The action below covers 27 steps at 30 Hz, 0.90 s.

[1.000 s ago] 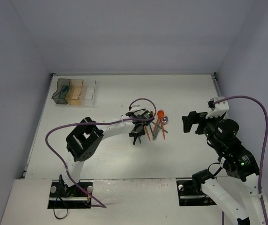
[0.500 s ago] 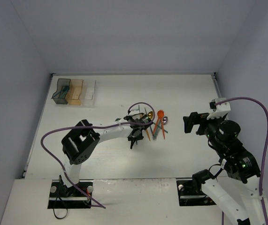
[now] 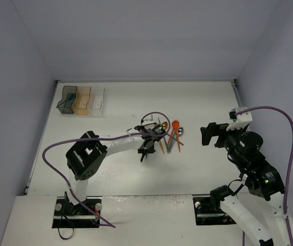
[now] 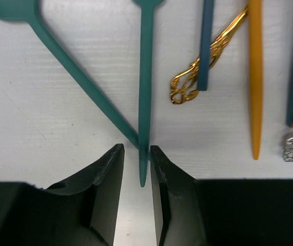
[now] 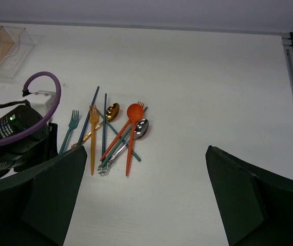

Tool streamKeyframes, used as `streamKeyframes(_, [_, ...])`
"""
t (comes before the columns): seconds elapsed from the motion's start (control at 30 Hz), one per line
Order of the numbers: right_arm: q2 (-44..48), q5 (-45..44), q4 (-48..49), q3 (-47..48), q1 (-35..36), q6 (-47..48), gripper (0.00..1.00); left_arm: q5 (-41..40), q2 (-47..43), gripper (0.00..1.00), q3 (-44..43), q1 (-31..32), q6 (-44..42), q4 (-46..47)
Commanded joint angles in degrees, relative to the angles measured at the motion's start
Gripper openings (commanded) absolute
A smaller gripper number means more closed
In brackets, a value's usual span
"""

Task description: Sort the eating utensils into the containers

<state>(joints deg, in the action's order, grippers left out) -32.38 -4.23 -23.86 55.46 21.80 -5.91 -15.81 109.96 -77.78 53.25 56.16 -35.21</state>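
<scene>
top external | 3 bins (image 3: pixel 83 105) | left claw (image 4: pixel 137 151) narrow astride one teal handle (image 4: pixel 145 92), gap showing | right claw (image 5: pixel 145 154) wide, empty

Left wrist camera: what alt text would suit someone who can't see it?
Two black fingers of the left gripper flank the tip of a teal handle on a white table, slim gaps either side. A teal spoon slants in from upper left; a gold handle, a dark blue stick and an orange stick lie to the right.
</scene>
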Motion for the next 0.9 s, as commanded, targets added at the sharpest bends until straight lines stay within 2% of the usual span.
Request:
streamKeyframes(0.0, [-0.2,-1.1,3.2,0.7,0.3,0.7,1.0,-4.5,-3.4,0.25,-7.9,0.2,-7.0,-1.1])
streamKeyframes(0.2, [0.2,-1.2,2.9,1.0,0.3,0.7,1.0,-2.3,0.5,0.25,-10.1,-1.2,-8.6,-1.4])
streamKeyframes(0.87, [0.5,-1.9,2.5,1.0,0.3,1.1,1.0,2.6,5.4,0.26,-7.3,-3.5,-6.6,-1.7])
